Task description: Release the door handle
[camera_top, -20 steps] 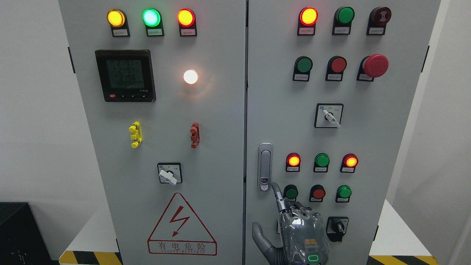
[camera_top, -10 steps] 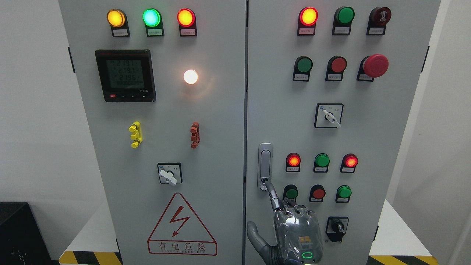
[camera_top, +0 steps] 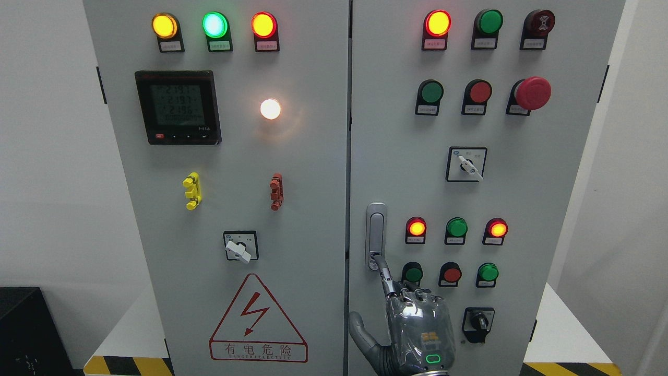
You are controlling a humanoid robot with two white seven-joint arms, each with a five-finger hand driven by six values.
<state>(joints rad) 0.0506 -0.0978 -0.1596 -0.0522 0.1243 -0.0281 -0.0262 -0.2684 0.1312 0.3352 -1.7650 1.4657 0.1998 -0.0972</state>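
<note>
Right hand (camera_top: pixel 417 334) forefinger touches door handle (camera_top: pixel 376 236) bottom.

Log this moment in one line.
right hand | index fingertip on door handle lower end | not gripping | left hand out of view

Grey cabinet (camera_top: pixel 313 156) stands on a white base (camera_top: pixel 125 334), apparently hazard-striped.

The cabinet (camera_top: pixel 313 156) doors are matt grey painted sheet metal, smooth. The door handle (camera_top: pixel 376 230) looks like satin brushed metal. The hand (camera_top: pixel 417 334) has a glossy, clear-coated grey shell, probably plastic. The emergency stop button (camera_top: pixel 532 93) is shiny red plastic, the pilot lamps translucent
</note>
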